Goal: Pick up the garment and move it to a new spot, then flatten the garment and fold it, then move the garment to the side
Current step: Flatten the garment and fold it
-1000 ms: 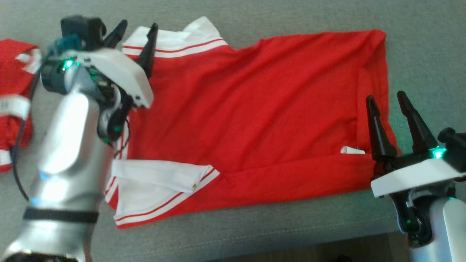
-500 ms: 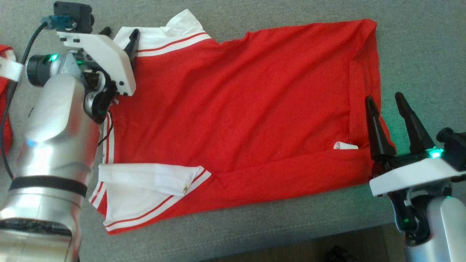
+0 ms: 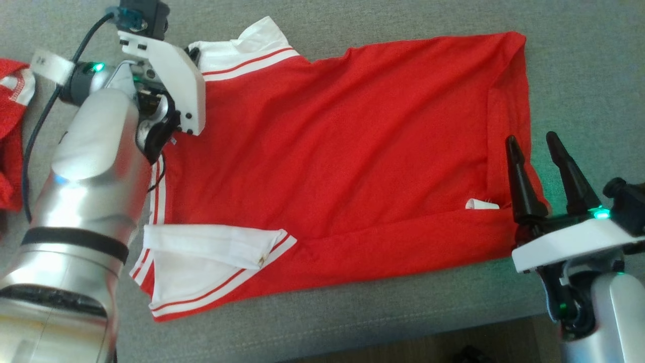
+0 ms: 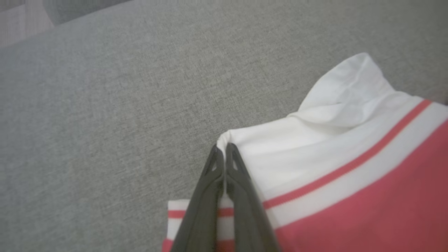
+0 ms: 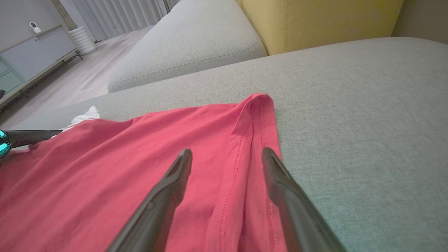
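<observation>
The left pincer (image 4: 224, 148) is pinching shut on the corner of the white sleeve (image 4: 315, 140) of the garment (image 3: 352, 151), toward the far left of the sofa cushion (image 3: 352, 322). The right pincer (image 3: 531, 139) is standing with its jaws spread at the garment's hem, near the cushion's front right. The garment is lying spread across the cushion. It is red with white, red-striped sleeves, is wrinkling lightly, and has one long side folded in along the front edge.
</observation>
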Tool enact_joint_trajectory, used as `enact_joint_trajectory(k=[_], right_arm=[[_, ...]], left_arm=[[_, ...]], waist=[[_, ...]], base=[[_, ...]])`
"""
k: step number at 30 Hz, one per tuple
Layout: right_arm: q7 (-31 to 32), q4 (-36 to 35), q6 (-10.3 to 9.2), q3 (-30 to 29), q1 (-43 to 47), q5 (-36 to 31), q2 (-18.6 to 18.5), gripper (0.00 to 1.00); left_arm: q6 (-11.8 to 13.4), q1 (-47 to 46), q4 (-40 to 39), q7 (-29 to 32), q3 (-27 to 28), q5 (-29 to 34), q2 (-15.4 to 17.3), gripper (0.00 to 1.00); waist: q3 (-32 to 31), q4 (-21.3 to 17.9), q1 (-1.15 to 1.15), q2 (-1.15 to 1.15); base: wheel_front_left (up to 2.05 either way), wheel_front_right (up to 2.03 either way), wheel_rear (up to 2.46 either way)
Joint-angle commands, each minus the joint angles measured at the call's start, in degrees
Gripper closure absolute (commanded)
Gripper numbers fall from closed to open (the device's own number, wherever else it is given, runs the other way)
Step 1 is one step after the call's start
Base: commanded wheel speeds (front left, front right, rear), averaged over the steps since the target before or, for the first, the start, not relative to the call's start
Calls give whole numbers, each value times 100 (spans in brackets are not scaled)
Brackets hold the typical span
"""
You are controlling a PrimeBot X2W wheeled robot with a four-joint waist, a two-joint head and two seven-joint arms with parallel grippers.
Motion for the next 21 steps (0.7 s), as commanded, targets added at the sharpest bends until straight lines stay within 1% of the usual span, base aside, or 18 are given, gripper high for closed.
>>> enact_joint_trajectory(k=[1, 6, 7, 10, 15, 19, 20, 21], right_arm=[[9, -167, -4, 75, -121, 42, -23, 0], [26, 5, -4, -178, -344, -13, -157, 0], [49, 183, -4, -299, -548, -8, -274, 0], [114, 540, -4, -441, -932, 20, -442, 0], [305, 1286, -4, -445, -1724, 177, -661, 0], [528, 1948, -4, -371, -2284, 414, -797, 0], [528, 1948, -4, -371, -2284, 414, -797, 0], [593, 2110, -4, -349, -2409, 477, -826, 0]], left_arm=[[76, 82, 25, -100, 28, 72, 182, 100], [342, 100, -135, -775, 245, -65, 141, 100], [410, 152, -255, -1034, 349, -156, 117, 100], [484, 238, -472, -1356, 434, -232, 78, 100], [502, 372, -864, -1782, 430, -251, 35, 100], [485, 429, -1138, -1971, 370, -238, -5, 100], [485, 429, -1138, -1971, 370, -238, -5, 100], [486, 441, -1198, -2006, 361, -239, -12, 100]], waist=[[-6, 3, 0, 0], [-46, 27, 0, 0], [-48, 61, 0, 0], [-14, 166, 0, 0], [66, 336, 0, 0], [131, 457, 0, 0], [131, 457, 0, 0], [143, 479, 0, 0]], base=[[0, 0, 0], [0, 0, 0], [0, 0, 0], [0, 0, 0], [0, 0, 0], [0, 0, 0], [0, 0, 0], [0, 0, 0]])
